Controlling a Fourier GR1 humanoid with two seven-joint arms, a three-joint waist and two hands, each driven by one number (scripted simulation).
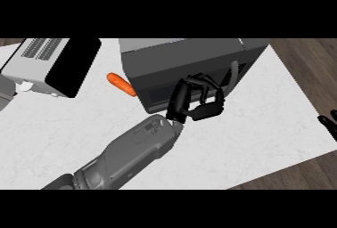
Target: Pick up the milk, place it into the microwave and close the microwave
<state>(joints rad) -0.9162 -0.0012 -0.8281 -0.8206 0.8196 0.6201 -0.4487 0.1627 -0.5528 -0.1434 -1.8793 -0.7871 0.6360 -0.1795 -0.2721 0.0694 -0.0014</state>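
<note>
The dark grey microwave [191,58] stands at the back middle of the white counter [250,129], its front door with window facing me and lying flush with the body. My left hand [197,100] is right against the door's front, just left of the long door handle [233,73]; its fingers are curled and I see nothing in them. The milk shows nowhere in the head view. Only the fingers of my right hand [327,124] show, at the right edge, straight and still, beyond the counter's edge.
An orange carrot [120,83] lies just left of the microwave. A white appliance with a black front panel [49,62] sits at the back left. The counter's right edge runs diagonally, with wooden floor [309,67] beyond it.
</note>
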